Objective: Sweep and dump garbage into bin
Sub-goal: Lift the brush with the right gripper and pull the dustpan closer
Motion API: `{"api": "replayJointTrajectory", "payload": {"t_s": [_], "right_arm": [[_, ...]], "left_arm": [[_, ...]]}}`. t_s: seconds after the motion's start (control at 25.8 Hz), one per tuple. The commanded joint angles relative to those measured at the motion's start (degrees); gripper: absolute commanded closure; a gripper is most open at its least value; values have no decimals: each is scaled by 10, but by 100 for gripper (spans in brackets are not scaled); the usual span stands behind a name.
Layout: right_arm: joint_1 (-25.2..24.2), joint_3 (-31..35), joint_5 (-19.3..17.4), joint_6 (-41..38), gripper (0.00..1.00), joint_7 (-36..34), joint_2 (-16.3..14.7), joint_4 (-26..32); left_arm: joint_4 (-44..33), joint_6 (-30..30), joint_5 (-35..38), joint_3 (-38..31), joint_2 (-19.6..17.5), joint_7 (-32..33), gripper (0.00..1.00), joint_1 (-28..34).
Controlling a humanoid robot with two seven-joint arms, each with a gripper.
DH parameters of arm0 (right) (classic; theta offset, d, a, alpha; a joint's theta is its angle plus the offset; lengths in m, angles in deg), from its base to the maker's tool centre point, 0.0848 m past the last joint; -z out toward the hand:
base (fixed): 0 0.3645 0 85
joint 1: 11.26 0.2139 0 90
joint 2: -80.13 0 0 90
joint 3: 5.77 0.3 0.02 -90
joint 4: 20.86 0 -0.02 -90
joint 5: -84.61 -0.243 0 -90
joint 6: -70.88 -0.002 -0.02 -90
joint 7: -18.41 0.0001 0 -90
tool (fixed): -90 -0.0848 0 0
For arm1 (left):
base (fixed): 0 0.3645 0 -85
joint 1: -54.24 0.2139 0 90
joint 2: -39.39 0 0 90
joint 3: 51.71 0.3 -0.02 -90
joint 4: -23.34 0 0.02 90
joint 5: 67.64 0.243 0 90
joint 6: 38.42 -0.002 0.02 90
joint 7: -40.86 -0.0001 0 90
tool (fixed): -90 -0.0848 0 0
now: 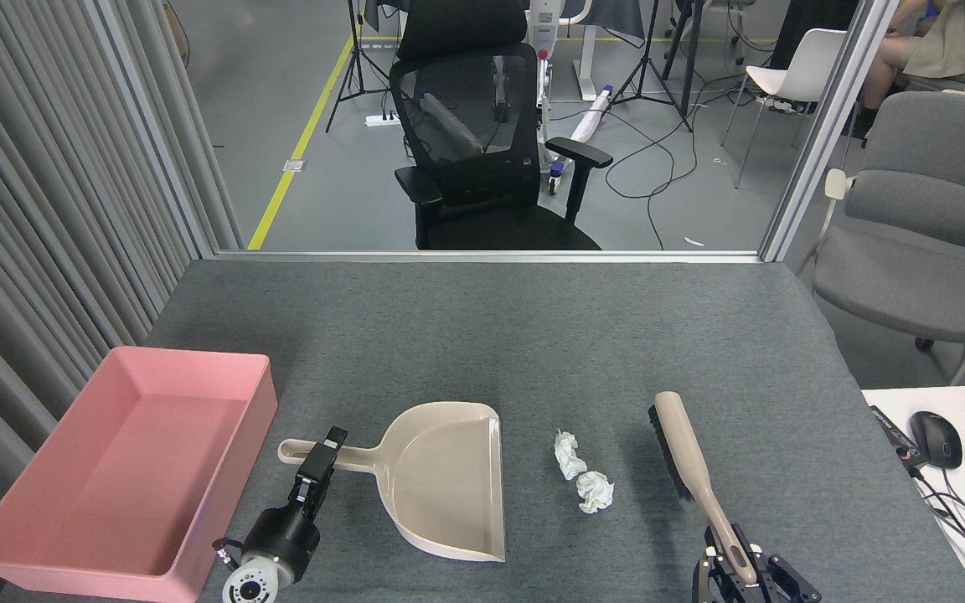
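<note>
Two white tissue wads, the garbage (567,453) (595,491), lie close together on the grey table between dustpan and brush. The beige dustpan (449,477) rests flat with its open mouth facing right and its handle pointing left. My left gripper (325,449) sits dark over that handle; I can't make out whether it grips. The pink bin (235,469) stands at the left, with nothing inside. At the bottom right, my right gripper (735,568) is shut on the handle of the beige brush (682,448), whose bristles face left toward the wads.
A black office chair (482,151) stands beyond the table's far edge and a grey chair (918,226) at the right. A white desk with a mouse (936,439) and keyboard adjoins the table's right side. A grey curtain runs along the left.
</note>
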Motion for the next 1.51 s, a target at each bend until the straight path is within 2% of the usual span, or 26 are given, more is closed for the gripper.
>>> {"api": "replayJointTrajectory", "payload": {"t_s": [0.0,0.12,0.39,0.54,0.7,0.89,1.47], "right_arm": [[0,0,0,0,88,-1,1,0],[0,0,0,0,88,-1,2,1],[1,1,0,0,87,0,1,1],[0,0,0,0,87,-1,1,2],[-1,-3,0,-2,100,-8,2,16],[-10,-3,0,-7,100,-21,1,19],[-59,-3,3,-6,100,-34,2,27]], "left_arm": [[-1,5,0,0,0,4,50,2],[-1,7,0,0,0,4,50,2],[4,22,2,0,0,6,60,2],[5,22,1,0,1,4,61,3],[5,32,2,0,3,5,66,5],[5,41,2,-2,5,25,78,5],[3,43,15,-7,5,27,80,5]]}}
